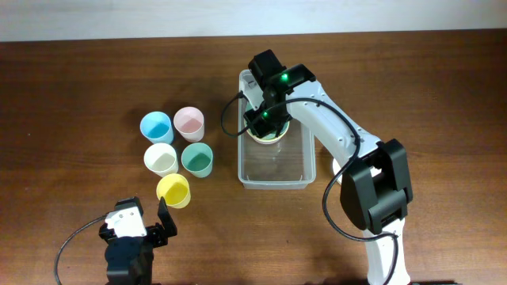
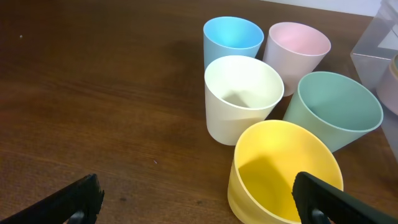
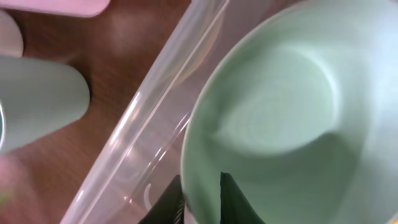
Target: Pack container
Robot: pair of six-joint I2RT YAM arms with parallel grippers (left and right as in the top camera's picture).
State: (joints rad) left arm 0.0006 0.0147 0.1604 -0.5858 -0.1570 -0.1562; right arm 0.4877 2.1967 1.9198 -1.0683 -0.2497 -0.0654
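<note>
The clear plastic container [image 1: 274, 183] lies right of centre, and its wall shows in the right wrist view [image 3: 143, 124]. My right gripper [image 1: 263, 119] [image 3: 202, 193] is closing on the rim of a pale green bowl [image 1: 268, 134] [image 3: 292, 112] inside the container's far end. My left gripper [image 1: 142, 218] [image 2: 199, 193] is open and empty near the front edge, with a yellow cup [image 1: 173, 190] [image 2: 283, 168] just ahead of its right finger.
Left of the container stand a blue cup [image 1: 156, 127] [image 2: 231, 37], a pink cup [image 1: 189, 122] [image 2: 297, 50], a white cup [image 1: 161, 158] [image 2: 242, 93] and a teal cup [image 1: 197, 159] [image 2: 339, 109]. The teal cup also shows in the right wrist view [image 3: 37, 99].
</note>
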